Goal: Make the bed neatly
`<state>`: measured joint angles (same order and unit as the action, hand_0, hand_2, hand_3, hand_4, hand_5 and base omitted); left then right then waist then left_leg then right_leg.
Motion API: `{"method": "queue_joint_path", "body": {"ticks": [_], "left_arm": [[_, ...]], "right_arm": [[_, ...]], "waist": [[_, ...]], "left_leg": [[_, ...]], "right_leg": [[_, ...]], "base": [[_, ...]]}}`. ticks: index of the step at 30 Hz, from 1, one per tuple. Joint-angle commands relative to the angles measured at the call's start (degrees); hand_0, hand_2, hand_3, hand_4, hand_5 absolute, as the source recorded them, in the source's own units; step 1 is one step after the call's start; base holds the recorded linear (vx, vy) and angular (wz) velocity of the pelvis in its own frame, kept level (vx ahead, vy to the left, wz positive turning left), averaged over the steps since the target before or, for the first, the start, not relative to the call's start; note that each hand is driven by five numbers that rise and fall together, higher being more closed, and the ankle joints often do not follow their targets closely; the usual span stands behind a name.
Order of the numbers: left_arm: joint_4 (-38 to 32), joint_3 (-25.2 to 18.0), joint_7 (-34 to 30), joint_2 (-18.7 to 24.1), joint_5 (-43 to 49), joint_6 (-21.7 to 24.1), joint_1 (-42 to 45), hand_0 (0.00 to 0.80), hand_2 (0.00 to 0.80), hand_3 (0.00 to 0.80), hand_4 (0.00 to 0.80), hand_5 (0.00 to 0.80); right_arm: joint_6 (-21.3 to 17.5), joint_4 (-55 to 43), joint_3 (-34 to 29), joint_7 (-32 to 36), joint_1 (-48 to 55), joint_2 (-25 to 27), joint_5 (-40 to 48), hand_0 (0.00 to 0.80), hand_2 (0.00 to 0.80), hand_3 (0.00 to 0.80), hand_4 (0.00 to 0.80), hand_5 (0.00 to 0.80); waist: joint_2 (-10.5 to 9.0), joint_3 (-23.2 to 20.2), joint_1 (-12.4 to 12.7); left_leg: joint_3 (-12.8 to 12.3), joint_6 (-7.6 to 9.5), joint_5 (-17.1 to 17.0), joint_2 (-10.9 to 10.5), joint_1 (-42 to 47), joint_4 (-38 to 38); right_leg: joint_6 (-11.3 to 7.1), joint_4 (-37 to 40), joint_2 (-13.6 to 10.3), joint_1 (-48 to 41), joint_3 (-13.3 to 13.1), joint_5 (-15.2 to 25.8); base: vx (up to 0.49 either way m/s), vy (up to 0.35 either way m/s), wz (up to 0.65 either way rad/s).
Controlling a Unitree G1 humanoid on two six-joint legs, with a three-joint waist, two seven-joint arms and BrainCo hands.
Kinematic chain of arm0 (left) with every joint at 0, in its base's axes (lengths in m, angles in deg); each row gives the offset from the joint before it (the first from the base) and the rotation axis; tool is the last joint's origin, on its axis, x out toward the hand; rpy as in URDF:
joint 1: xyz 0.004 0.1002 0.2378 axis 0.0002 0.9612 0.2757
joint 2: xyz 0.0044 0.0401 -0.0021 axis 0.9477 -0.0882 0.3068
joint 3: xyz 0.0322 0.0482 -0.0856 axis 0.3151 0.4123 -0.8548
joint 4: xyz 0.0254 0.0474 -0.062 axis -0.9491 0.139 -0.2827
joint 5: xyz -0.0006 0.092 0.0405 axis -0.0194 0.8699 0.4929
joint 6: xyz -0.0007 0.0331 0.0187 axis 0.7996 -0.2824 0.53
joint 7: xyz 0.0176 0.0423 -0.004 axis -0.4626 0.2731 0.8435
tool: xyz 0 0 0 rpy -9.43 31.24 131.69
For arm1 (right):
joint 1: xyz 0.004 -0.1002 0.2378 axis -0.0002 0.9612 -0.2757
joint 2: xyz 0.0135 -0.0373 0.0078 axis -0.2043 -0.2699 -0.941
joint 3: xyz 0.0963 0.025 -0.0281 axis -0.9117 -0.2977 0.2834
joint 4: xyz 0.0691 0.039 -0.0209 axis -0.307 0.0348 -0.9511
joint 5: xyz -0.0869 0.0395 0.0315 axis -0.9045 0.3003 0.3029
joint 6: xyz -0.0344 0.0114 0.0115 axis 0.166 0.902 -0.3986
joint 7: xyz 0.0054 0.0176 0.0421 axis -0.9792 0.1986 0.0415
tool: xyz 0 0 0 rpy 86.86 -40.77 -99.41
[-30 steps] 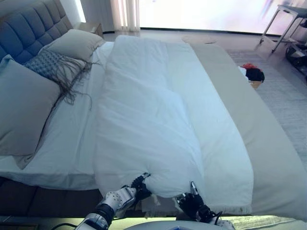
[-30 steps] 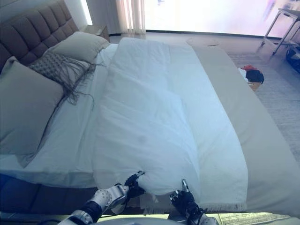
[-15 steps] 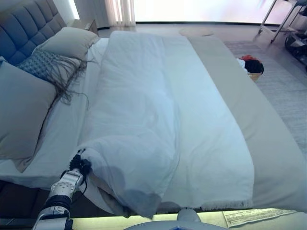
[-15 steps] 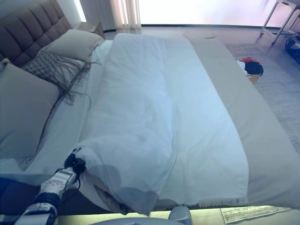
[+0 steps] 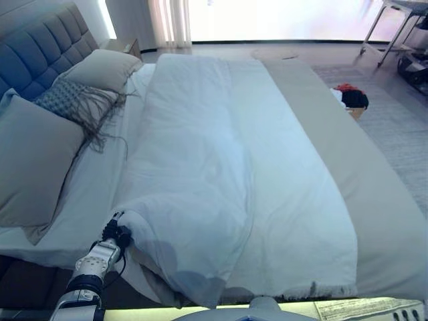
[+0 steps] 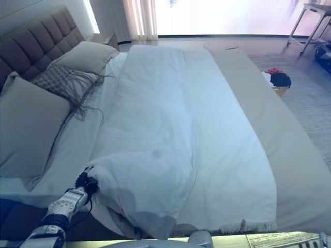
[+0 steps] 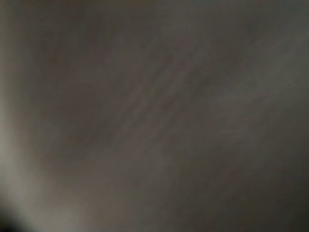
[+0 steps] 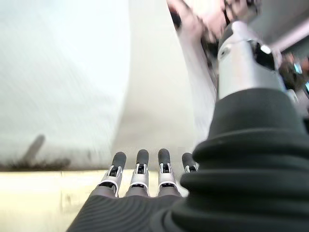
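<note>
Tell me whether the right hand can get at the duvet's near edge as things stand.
Probably yes. The right hand is open, holds nothing, and nothing shows between it and the white duvet. The left hand already grips the duvet's corner.

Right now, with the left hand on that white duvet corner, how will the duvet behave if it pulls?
Likely floppy: the duvet sags and folds around the left hand. Probably light but bulky, since it puffs up in soft ridges. Expect it to drag unevenly; the part hanging over the bed edge may slide down.
</note>
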<state>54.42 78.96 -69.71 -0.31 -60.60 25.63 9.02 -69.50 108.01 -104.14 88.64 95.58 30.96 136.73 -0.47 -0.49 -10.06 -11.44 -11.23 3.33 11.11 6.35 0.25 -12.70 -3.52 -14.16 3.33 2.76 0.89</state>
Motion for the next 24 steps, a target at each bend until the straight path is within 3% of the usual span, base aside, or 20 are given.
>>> {"method": "queue_joint_path", "body": {"ticks": [1, 4, 7, 15, 19, 24], "left_arm": [[-6.1, -4.0, -6.5, 2.8, 6.3, 5.9, -3.0, 0.8, 0.8, 0.8, 0.8, 0.8], [-7.6, -4.0, -7.4, 0.7, 8.2, 7.0, -1.1, 0.8, 0.8, 0.8, 0.8, 0.8], [-7.0, -5.3, -5.6, 1.0, 6.6, 6.4, 0.9, 0.8, 0.8, 0.8, 0.8, 0.8], [-0.2, -16.2, -1.3, 10.9, 6.8, 8.5, 1.4, 0.8, 0.8, 0.8, 0.8, 0.8], [8.7, -22.2, -1.9, 17.6, 9.9, 8.0, 0.9, 0.8, 0.8, 0.8, 0.8, 0.8], [17.3, -25.7, -3.3, 25.8, 13.0, 8.4, -0.1, 0.8, 0.8, 0.8, 0.8, 0.8]], "right_arm": [[-0.7, -2.4, 0.4, 5.5, -1.3, -0.3, 2.4, 0.0, 0.0, 0.0, 0.0, 0.0], [0.9, 0.7, 2.1, 10.3, -3.1, 0.6, 3.3, 0.0, 0.0, 0.0, 0.0, 0.0], [1.5, 1.2, 4.4, 10.2, -5.8, 2.4, 3.1, 0.0, 0.0, 0.0, 0.0, 0.0], [1.2, -9.5, 10.4, 2.2, -7.6, 2.1, 2.8, 0.0, 0.0, 0.0, 0.0, 0.0], [1.0, -10.5, 11.7, 0.5, -8.3, 2.1, 3.0, 0.0, 0.0, 0.0, 0.0, 0.0], [0.2, -9.2, 12.5, 1.4, -8.7, 2.5, 3.4, 0.0, 0.0, 0.0, 0.0, 0.0]], "waist": [[-1.23, -1.5, 0.9], [-1.46, -1.4, 2.9], [-1.33, -1.5, 4.9], [-0.43, -2.1, 5.9], [0.27, -2.6, 5.9], [1.26, -3.1, 5.6]], "left_leg": [[1.4, 2.9, -3.9, 2.4, -7.6, -4.8], [2.6, 2.71, -3.5, 2.7, -7.7, -5.6], [3.7, 2.3, -3.9, 3.2, -7.5, -5.4], [4.4, 1.43, -6.2, 3.9, -7.0, -2.0], [4.7, 1.35, -6.8, 3.6, -6.7, -0.3], [4.5, 1.44, -7.2, 3.2, -6.2, 1.3]], "right_leg": [[-0.95, -0.7, -2.4, -0.2, 0.2, 1.6], [-0.36, -0.1, -1.9, -0.9, 0.5, 1.6], [0.31, 1.3, -1.2, -2.1, 1.6, 2.0], [0.81, 3.4, -0.4, -2.8, 4.0, 2.6], [0.74, 3.8, -0.5, -3.0, 4.9, 2.3], [0.5, 3.6, -0.9, -3.0, 5.6, 1.7]], "base": [[-0.046, -0.087, -0.05], [-0.037, -0.098, -0.02], [-0.03, -0.071, 0.0], [-0.04, -0.001, 0.07], [-0.008, 0.041, 0.08], [0.02, 0.064, 0.04]]}}
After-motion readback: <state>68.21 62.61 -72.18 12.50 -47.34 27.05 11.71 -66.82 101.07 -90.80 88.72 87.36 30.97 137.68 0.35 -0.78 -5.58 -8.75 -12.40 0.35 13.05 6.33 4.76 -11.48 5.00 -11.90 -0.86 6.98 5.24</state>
